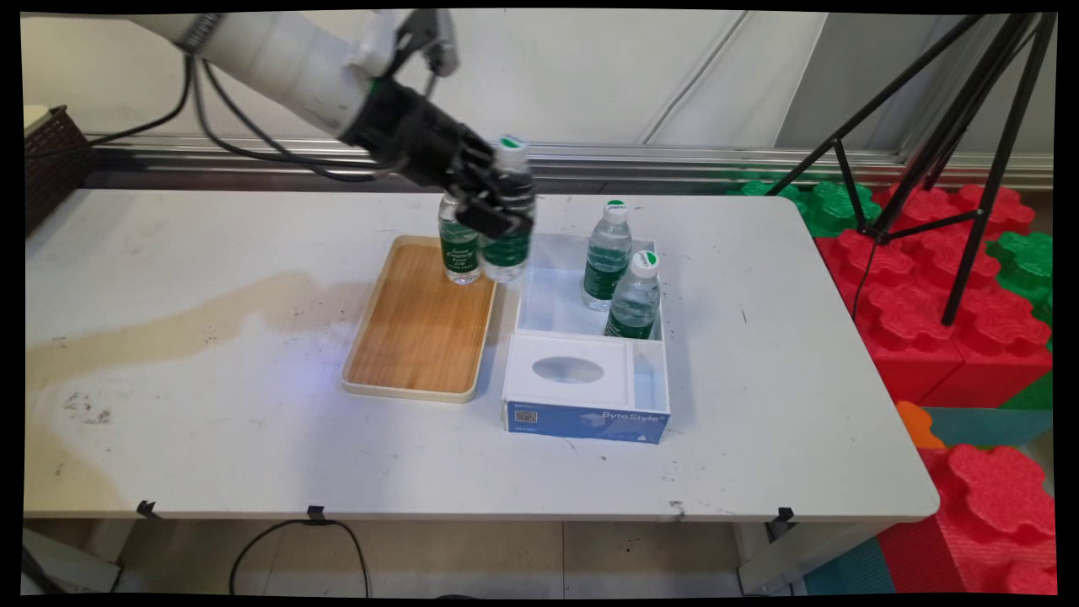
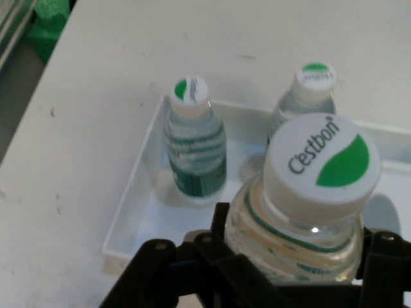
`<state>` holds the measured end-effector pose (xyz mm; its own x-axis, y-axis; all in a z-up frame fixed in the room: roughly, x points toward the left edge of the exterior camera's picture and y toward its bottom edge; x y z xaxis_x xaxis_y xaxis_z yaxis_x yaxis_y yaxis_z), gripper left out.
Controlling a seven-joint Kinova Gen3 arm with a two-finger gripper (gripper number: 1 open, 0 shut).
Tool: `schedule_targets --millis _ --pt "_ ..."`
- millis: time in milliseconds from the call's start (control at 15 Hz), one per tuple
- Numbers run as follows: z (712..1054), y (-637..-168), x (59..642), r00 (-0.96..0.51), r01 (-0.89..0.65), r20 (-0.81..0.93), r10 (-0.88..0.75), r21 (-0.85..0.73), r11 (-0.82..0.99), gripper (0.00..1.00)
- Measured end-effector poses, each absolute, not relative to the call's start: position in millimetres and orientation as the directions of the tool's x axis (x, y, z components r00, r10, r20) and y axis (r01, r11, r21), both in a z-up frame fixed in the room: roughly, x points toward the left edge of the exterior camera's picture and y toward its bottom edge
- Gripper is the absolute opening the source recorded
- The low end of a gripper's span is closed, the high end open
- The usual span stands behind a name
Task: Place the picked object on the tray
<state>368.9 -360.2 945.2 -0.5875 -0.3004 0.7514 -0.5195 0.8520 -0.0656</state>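
Above the far right corner of the wooden tray (image 1: 419, 324), a water bottle (image 1: 508, 221) is gripped round its body by the black gripper (image 1: 497, 211), whose fingers are closed against the bottle's sides; the bottle is lifted, its base seen over the gap between the tray and the white box (image 1: 649, 384). Much of this held bottle is covered in the main view by the gripper's linkage, so that only the white cap, part of the clear shoulder and the green label below are seen. In the hand view the same bottle (image 2: 302, 205) is cut off at the bottom edge, and the fingertips cannot be made out behind the linkage. On its cap the word "C'estbon" is read beside a green leaf shape. A second bottle (image 1: 458, 244) is stood on the tray's far end, just beside the held one; its cap is hidden by the gripper, and pale writing on its green label is too small to be read. Two more bottles, both upright (image 1: 607, 257), are stood in the box's far compartment; their cap lettering is not legible. A white insert (image 1: 569, 371) with an oval opening fills the box's near part, and "ByteStyle" is printed on the blue front face. A tripod (image 1: 944, 126) is cut off at the top right.
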Motion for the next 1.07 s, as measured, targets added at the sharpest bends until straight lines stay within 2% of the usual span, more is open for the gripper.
schedule_targets --millis 467,1067 --pt "930 -348 425 -0.608 -0.479 0.734 -0.303 -0.034 0.877 0.0" --pt "868 -358 455 -0.607 -0.461 0.745 -0.277 -0.046 0.886 0.0"
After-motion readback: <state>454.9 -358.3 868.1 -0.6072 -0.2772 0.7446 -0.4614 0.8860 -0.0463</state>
